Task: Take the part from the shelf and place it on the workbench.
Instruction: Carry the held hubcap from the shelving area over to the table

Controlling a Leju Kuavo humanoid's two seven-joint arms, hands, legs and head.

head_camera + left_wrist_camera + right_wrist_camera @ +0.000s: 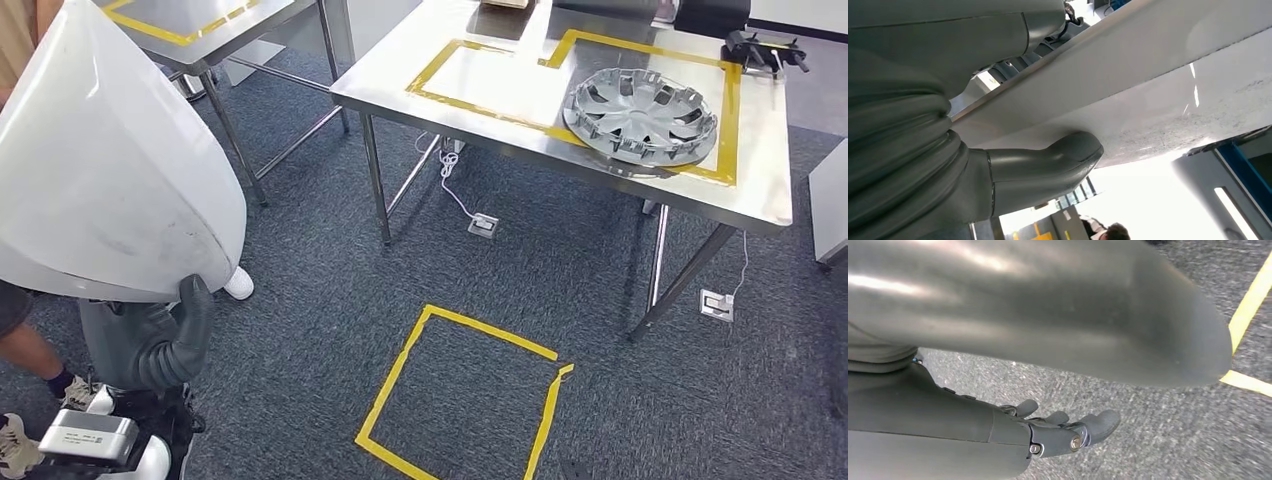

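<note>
The part is a big white curved shell (100,160) that hangs at the far left of the head view, well short of the workbench. My left hand (185,330) holds it from below, with the thumb (1068,155) pressed flat against the shell's scuffed underside (1148,90); the other fingers are hidden behind the shell. The steel workbench (480,110), marked with yellow tape outlines, stands ahead to the right. My right hand (1058,432) hangs low over the grey carpet, fingers apart and holding nothing.
A silver wheel cover (640,115) lies inside the right taped outline on the workbench, and a black tool (760,48) sits at its far corner. A second steel table (200,25) stands at the back left. A person's legs and shoes (20,440) are beside me. A yellow tape square (460,400) marks the floor, with floor sockets (483,224) under the bench.
</note>
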